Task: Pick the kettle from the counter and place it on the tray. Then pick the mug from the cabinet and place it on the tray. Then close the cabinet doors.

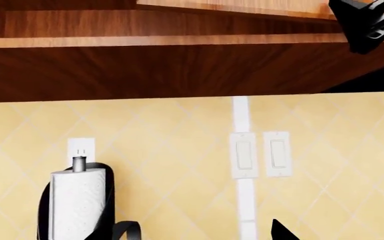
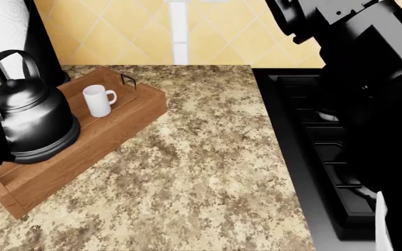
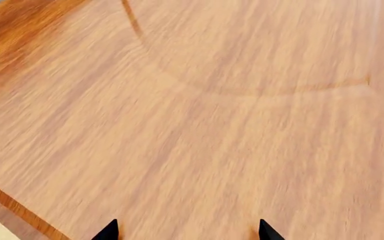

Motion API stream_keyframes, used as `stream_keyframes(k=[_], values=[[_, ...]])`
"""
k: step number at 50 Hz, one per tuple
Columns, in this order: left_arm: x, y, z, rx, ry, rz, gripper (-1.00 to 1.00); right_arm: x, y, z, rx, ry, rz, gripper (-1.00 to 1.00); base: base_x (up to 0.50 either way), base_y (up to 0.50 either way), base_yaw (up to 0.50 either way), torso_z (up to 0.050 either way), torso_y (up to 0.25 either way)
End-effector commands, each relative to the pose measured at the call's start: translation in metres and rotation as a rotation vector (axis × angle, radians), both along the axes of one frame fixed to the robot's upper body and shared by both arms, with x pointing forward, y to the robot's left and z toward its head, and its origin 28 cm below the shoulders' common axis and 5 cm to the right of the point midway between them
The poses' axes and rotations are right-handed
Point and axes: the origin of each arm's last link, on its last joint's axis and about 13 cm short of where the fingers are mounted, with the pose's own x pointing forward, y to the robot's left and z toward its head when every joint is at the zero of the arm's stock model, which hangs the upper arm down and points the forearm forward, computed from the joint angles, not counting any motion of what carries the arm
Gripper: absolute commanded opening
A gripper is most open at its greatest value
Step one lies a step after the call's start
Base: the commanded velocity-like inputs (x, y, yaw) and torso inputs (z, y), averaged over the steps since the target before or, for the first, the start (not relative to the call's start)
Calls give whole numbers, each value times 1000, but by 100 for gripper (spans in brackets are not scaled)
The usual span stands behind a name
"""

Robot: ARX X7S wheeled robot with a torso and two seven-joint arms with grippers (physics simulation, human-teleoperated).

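Wood cabinet door close before right end effector.

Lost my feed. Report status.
Kettle and mug both on tray. Right end effector open, facing wood panel. Left end effector open, empty.
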Motion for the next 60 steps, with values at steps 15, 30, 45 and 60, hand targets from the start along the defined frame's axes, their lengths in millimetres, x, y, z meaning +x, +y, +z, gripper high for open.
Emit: stream_keyframes(k=[15, 30, 45, 60], values=[[1, -2, -3, -1, 3, -16, 100, 41, -58, -94, -117, 471, -633, 100, 3, 0, -1, 0, 0], [1, -5, -1, 10, 1, -15, 100, 39, -70, -88, -623, 190, -1029, 100, 3, 0, 0, 0, 0], [7, -4, -7, 12, 26, -9, 100, 39, -80, -92, -572, 258, -1030, 100, 0, 0, 0, 0, 0], [5, -8, -2, 20, 21, -20, 100, 15, -53, -2, -193, 129, -451, 100, 0, 0, 0, 1, 0]])
